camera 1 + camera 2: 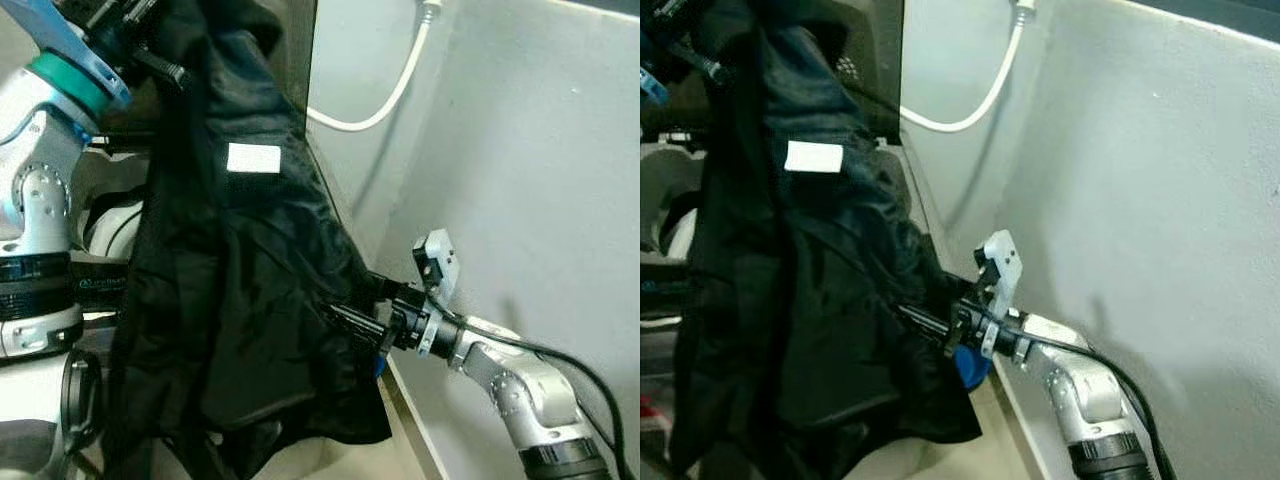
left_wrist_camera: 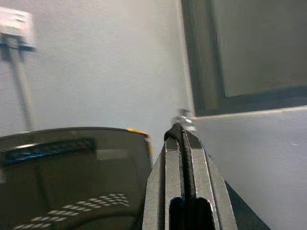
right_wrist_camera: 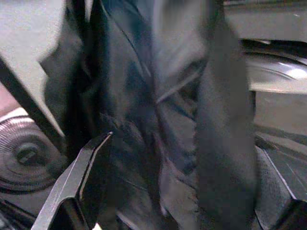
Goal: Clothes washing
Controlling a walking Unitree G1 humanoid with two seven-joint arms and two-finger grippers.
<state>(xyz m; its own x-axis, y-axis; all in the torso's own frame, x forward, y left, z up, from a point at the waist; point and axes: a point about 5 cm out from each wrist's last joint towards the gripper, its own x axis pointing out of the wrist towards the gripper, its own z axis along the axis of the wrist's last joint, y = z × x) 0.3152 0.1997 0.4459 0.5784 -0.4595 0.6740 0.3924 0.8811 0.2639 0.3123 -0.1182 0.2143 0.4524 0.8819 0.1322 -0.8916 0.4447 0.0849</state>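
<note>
Against grey wall point(image 1: 520, 150) — black garment point(image 1: 240, 300) hangs crumpled, white label point(image 1: 253, 159) showing.

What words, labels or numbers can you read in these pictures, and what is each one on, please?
Nothing reads clearly.
White label on the black garment: no lettering can be made out.
Pale lettering on the black band of the left arm: too small and blurred to read.
Blue-lit strip on the washing machine lid, left wrist view: no characters can be made out.
</note>
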